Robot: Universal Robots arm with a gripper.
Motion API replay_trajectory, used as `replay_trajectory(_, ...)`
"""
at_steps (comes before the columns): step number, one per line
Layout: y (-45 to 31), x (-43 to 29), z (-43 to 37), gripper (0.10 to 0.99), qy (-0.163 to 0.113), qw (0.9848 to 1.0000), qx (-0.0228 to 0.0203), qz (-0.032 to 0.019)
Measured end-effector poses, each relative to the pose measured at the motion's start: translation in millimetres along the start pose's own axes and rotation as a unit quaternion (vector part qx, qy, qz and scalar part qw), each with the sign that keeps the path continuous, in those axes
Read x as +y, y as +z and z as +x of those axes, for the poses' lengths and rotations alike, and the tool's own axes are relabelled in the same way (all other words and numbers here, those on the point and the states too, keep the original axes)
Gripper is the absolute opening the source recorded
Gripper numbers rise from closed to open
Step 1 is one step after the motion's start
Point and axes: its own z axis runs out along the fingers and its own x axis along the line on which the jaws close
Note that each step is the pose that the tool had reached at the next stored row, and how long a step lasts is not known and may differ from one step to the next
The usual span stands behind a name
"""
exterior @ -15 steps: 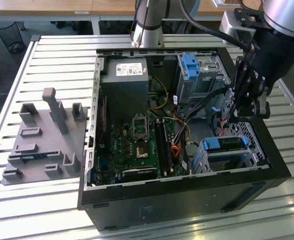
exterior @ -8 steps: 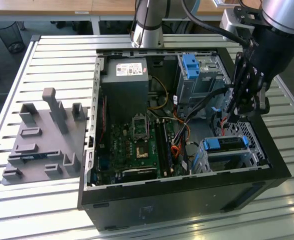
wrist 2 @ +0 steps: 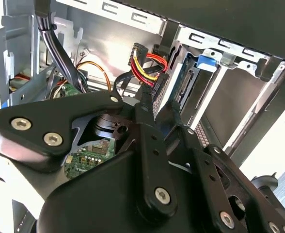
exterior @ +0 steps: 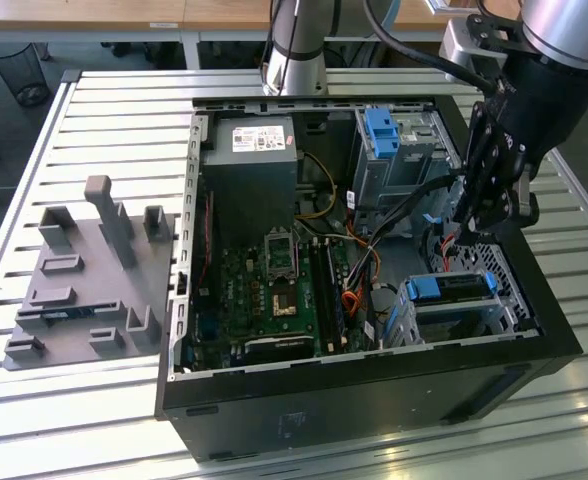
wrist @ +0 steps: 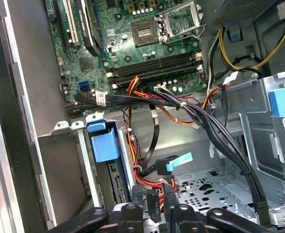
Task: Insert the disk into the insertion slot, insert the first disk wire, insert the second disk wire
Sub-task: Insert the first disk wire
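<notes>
The tool (wrist: 153,190), clenched on the black wire plug (wrist: 151,200), hangs just beside the rear edge of the disk (wrist: 103,145), which sits in the insertion slot (exterior: 405,320); I judge it best to square the plug to the socket, then press straight in
</notes>
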Motion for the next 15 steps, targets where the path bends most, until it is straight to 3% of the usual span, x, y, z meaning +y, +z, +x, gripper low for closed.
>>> replay_trajectory(3,1.7,-1.1,-0.4,0.310,0.003,1.0000,0.0017,0.0004)
replay_trajectory(15,7.4,-4.3,-2.3,0.310,0.003,1.0000,0.0018,0.0005)
